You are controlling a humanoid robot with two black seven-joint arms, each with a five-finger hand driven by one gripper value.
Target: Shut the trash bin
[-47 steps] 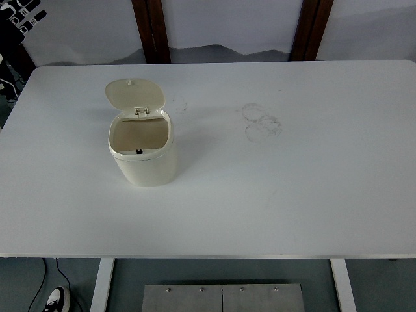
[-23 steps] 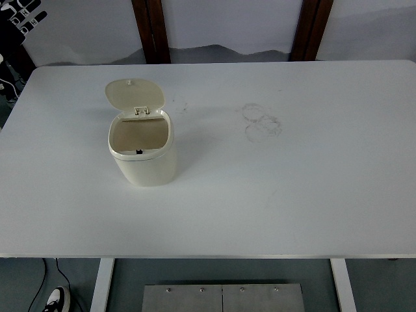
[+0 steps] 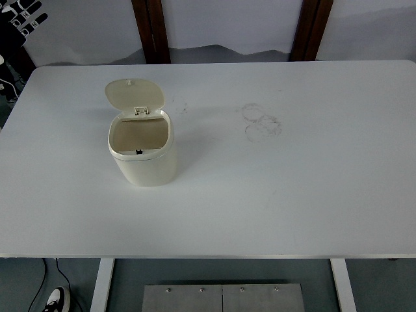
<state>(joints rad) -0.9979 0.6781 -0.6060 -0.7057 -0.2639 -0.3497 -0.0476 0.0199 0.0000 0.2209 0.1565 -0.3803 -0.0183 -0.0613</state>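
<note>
Trash bin [image 3: 144, 156]: small cream plastic, smooth and glossy, rounded-square body tapering slightly downward; stands upright on the left half of the tabletop.
Lid [image 3: 134, 96]: same cream plastic, rounded, flipped up and back on a rear hinge; small nub at its top edge.
Bin opening: uncovered, tan interior, small dark catch at the front rim.
Tabletop [image 3: 292, 188]: white, matte, flat; faint grey ring marks [image 3: 261, 121] right of the bin, well apart from it.
Robot hands: neither arm shows, so fingers cannot be told.
Background: two dark wooden posts [image 3: 151, 29] behind the far edge.
</note>
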